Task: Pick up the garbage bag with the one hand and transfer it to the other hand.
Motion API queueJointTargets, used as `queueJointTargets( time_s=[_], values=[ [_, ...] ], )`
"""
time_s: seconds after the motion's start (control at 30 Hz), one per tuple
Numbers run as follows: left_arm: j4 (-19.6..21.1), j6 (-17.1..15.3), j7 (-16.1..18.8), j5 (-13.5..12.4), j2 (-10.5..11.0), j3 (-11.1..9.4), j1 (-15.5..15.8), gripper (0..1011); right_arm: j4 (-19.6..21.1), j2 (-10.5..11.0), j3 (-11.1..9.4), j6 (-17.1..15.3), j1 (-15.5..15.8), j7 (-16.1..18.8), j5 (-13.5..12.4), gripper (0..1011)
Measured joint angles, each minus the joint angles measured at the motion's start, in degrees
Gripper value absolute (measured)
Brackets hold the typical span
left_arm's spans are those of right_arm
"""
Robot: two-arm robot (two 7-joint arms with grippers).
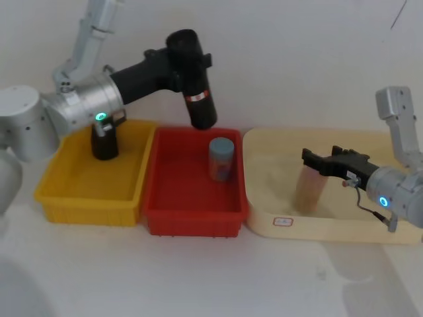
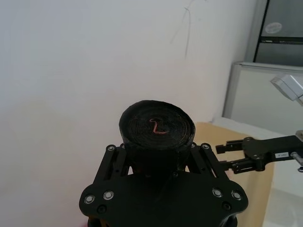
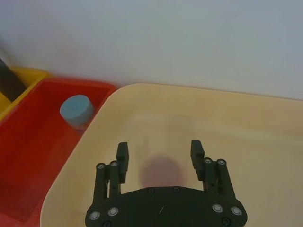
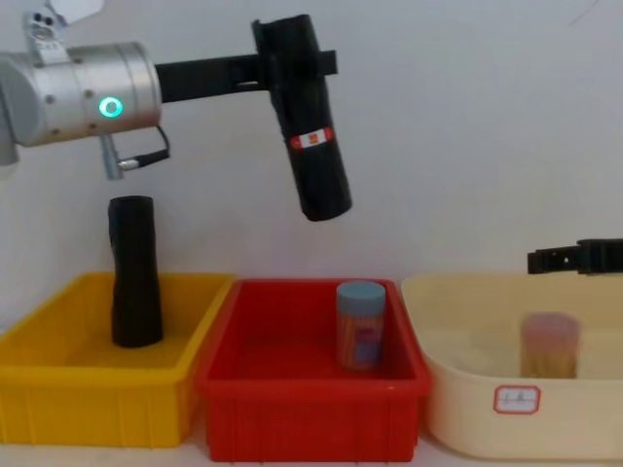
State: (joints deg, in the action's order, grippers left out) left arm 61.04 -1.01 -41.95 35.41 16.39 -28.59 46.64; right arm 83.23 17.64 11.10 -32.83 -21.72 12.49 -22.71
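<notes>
Clamped by the left gripper only near its top, the garbage bag hangs tilted above the red bin and could slip before the open right gripper, well apart over the cream tray, takes it.

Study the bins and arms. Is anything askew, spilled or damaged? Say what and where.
Nothing is spilled or damaged. Only the labelled black roll is askew: the left gripper holds it near its top, above the red bin, lower end slanting rightward. The right gripper hangs open over the cream tub.
</notes>
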Motion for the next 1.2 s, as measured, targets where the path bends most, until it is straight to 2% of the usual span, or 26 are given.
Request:
queueJointTargets(
  time_s=[0.17,0.3,0.47,0.8,1.03,1.2],
  values=[
    [-4.51,0.52,-2.19,-0.08,-2.42,-1.43,2.41,469,-0.90,-0.23,0.52,0.09,-0.69,0.37,0.00,918],
    [-8.15,0.80,-4.30,0.18,-4.35,-2.22,4.19,469,-1.31,-0.32,0.75,0.14,-0.96,0.55,0.00,1001],
    [-12.90,1.17,-6.99,0.47,-6.68,-3.21,6.33,469,-1.54,-0.36,0.95,0.29,-1.09,0.64,0.00,1000],
    [-21.67,2.67,-10.90,-0.13,-11.04,-5.11,9.81,469,2.54,0.25,0.75,1.93,1.71,0.28,-0.07,1001],
    [-24.64,3.75,-12.25,-0.66,-12.70,-5.72,10.91,469,8.43,1.63,1.13,3.33,4.70,1.51,-0.75,1000],
    [-25.41,4.14,-12.69,-0.94,-13.21,-5.84,11.12,469,10.82,2.43,1.90,3.64,5.60,3.09,-1.31,1000]
  ],
)
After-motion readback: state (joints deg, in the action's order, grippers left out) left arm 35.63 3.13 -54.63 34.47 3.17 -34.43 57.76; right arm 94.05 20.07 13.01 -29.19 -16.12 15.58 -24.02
